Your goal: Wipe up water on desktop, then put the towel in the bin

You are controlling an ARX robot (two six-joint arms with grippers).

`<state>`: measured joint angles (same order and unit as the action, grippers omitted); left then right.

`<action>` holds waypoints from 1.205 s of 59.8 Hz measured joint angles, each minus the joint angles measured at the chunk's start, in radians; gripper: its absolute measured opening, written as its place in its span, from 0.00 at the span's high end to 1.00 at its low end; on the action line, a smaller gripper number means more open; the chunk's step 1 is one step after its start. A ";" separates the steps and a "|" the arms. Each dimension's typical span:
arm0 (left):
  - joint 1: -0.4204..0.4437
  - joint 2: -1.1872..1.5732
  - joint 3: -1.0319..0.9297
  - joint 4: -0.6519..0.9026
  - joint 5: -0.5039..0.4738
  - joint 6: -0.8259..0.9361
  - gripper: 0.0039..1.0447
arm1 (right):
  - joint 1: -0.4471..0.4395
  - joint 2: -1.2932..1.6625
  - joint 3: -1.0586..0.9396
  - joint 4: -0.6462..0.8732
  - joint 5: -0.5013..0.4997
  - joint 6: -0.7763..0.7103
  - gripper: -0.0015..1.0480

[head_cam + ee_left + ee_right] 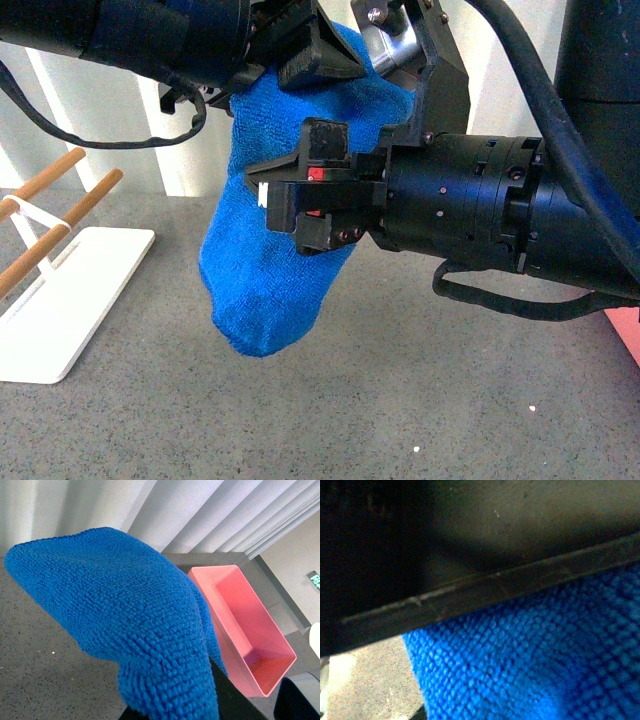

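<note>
The blue towel (275, 270) hangs in the air above the speckled grey desktop (400, 400). My left gripper (315, 50) is shut on the towel's upper part, at the top of the front view. My right gripper (290, 195) is open, its black fingers right in front of the hanging towel. In the left wrist view the towel (125, 615) drapes over my fingers and hides them; the pink bin (240, 625) stands empty beyond it. The right wrist view shows the towel (530, 665) very close under a dark bar. No water shows on the desktop.
A white rack base (60, 300) with two wooden rods (60, 225) stands at the left. A pink corner of the bin (625, 335) shows at the right edge, behind my right arm. White ribbed wall panels close off the back.
</note>
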<state>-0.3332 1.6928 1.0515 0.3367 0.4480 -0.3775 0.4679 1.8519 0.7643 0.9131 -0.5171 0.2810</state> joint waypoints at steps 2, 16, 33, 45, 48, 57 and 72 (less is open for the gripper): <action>0.000 0.000 0.000 0.000 0.000 0.000 0.86 | -0.001 0.000 0.000 0.000 0.000 -0.003 0.77; 0.000 0.000 0.000 0.000 0.000 0.000 0.56 | -0.003 -0.007 -0.005 -0.024 0.016 -0.062 0.95; 0.002 0.000 0.000 0.000 -0.004 0.000 0.17 | -0.007 -0.039 -0.024 -0.045 0.026 -0.103 0.95; 0.005 0.000 0.000 0.000 -0.009 0.003 0.06 | -0.010 -0.045 -0.032 -0.048 0.031 -0.113 0.95; 0.005 0.000 0.000 0.000 -0.008 0.003 0.06 | -0.010 -0.046 -0.033 -0.047 0.032 -0.114 0.95; 0.005 0.000 0.000 0.000 -0.007 0.002 0.06 | -0.010 -0.052 -0.035 -0.048 0.039 -0.117 0.95; 0.005 0.000 0.000 0.000 -0.003 0.002 0.06 | -0.021 -0.066 -0.051 -0.057 0.078 -0.117 0.95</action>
<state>-0.3286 1.6928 1.0515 0.3363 0.4450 -0.3759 0.4465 1.7855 0.7128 0.8562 -0.4393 0.1638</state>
